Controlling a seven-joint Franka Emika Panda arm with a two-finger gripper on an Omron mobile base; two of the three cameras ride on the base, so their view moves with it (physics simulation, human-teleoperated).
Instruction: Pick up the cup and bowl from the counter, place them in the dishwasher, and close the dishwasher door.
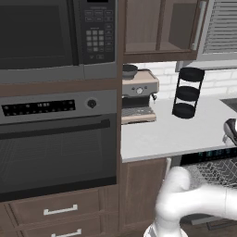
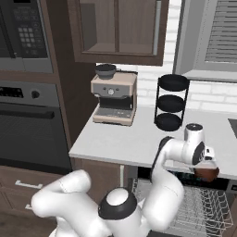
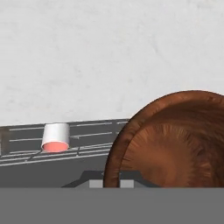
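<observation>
My gripper (image 2: 207, 163) is shut on the rim of the brown wooden bowl (image 2: 207, 172), which it holds just past the front edge of the pale counter (image 2: 134, 139) and above the grey wire rack (image 2: 200, 209) of the open dishwasher (image 1: 209, 155). In the hand view the bowl (image 3: 170, 140) looms large at the right, with its rim between the fingertips. The cup (image 3: 56, 138), white with a red inside, rests in the rack (image 3: 92, 140). In the left base view the gripper (image 1: 230, 131) sits at the right edge. The dishwasher door is partly in view.
On the counter stand an espresso machine (image 2: 114, 99) and a black three-tier stand (image 2: 171, 102). A wall oven (image 1: 58, 139) and a microwave (image 1: 55, 32) fill the tall unit on the left. Wood cupboards (image 2: 118, 30) hang above the counter.
</observation>
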